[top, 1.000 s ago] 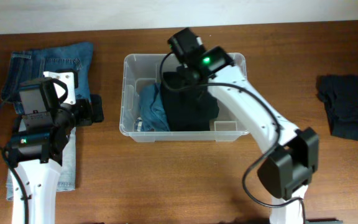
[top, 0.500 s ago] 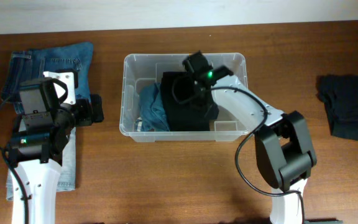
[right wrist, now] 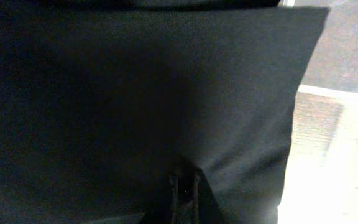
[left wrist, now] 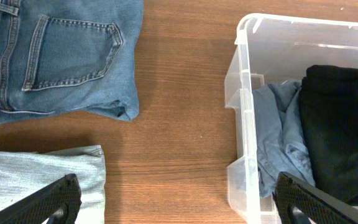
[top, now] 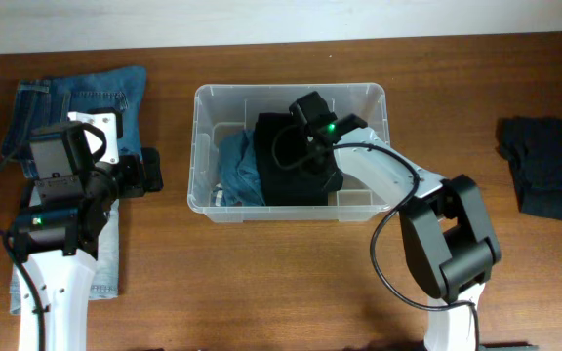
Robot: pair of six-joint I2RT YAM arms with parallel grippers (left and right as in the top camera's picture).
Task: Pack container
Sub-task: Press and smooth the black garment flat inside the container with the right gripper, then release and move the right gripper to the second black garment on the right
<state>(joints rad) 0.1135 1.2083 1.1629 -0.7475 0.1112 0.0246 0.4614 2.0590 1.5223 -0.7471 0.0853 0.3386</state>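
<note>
The right end effector [right wrist: 184,180] is pinched shut on the black garment [top: 279,180], down inside the container [top: 195,146]. I'd press it flat beside the blue cloth [top: 240,166] before releasing. The left end effector [left wrist: 176,186] gapes wide, idle.

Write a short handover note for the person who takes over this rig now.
Left gripper: open, empty, above the table beside the jeans.
Right gripper: shut on the black garment, down in the container.
Done: blue garment and black garment lie in the container.
Left: release; the black cloth at far right and the jeans are outside, probably to pack.
</note>
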